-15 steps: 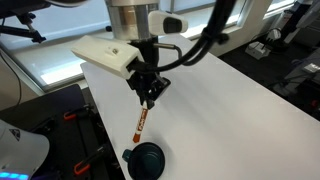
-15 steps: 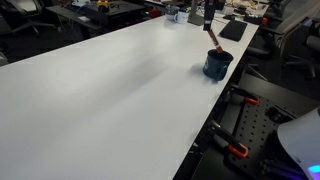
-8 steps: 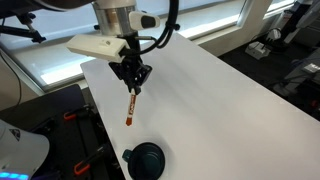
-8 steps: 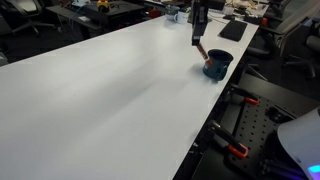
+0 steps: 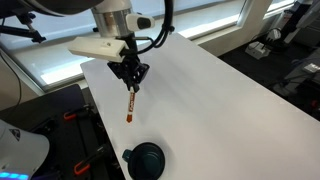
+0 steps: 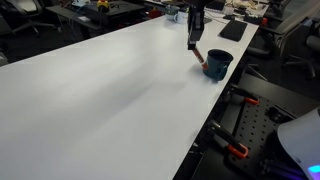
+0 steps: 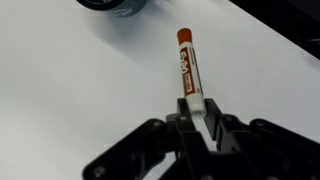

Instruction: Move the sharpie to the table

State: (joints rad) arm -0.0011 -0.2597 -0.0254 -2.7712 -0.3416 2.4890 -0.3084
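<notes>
While over table (image 5: 225,95), sharpie (image 5: 130,106) in pincer (image 5: 133,87)

Bright, even light — glare whitens the table (image 6: 110,90); low-resolution, slightly soft.

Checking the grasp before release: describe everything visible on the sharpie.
The sharpie is a slim marker, orange-red cap end, pale barrel with orange-red label, plastic-looking. The fingers pinch one end; the rest hangs down from the gripper, slightly tilted, over the table, clear of the mug. Its tip does not touch the table.
</notes>
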